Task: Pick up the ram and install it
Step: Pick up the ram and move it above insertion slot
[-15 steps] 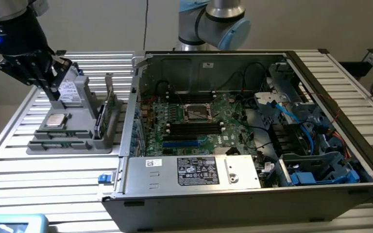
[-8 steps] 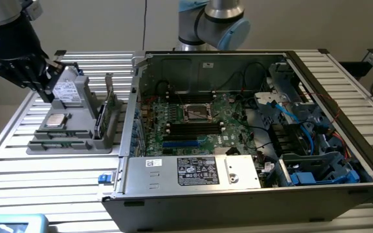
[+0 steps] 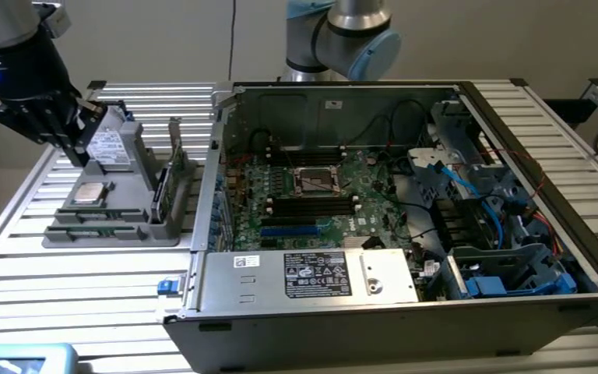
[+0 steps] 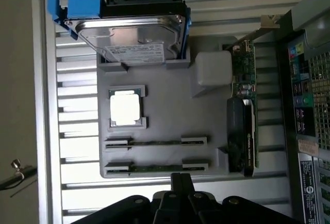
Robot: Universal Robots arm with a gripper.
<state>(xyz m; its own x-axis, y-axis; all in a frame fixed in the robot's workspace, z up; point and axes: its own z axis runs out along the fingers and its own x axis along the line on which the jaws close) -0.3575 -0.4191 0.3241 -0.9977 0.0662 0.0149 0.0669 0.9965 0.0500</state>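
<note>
1. Counter (image 3: 71, 280): slatted metal top that carries everything listed below.

2. Computer case (image 3: 403, 296): lies open on its side on the exterior view's right. The motherboard (image 3: 310, 195) shows inside.

3. Tray (image 4: 170, 115): grey parts holder on the counter, just beside the case on the exterior view's left.

4. My gripper (image 4: 180, 180): fingers closed together with nothing between them. It hangs over the tray (image 3: 112, 238) and touches none of its parts. In the exterior view it (image 3: 75, 152) shows in front of the hard-drive end.

5. Hard drive (image 4: 129, 33): sits in a blue caddy at one end of the tray.

6. Graphics card (image 4: 241, 131): stands on edge along the tray side nearest the case.

7. White block (image 4: 213, 69): sits between the hard drive and the graphics card.

8. Processor (image 4: 125, 106): lies flat in a square seat mid-tray.

9. Ram (image 4: 154, 168): thin dark-green stick, on edge in the outermost pair of holders at the tray end opposite the hard drive. Its long axis runs across the tray, at right angles to the graphics card. One end points toward that card and the case, the other toward the counter's open side.

10. Second stick (image 4: 154, 142): same kind, parallel to the ram, one row in toward the processor.

Ram against gripper: the ram is the part nearest my fingertips in the wrist view, lying crosswise just beyond them. It is below me, apart and not gripped. How high I stand above it I cannot tell.
</note>
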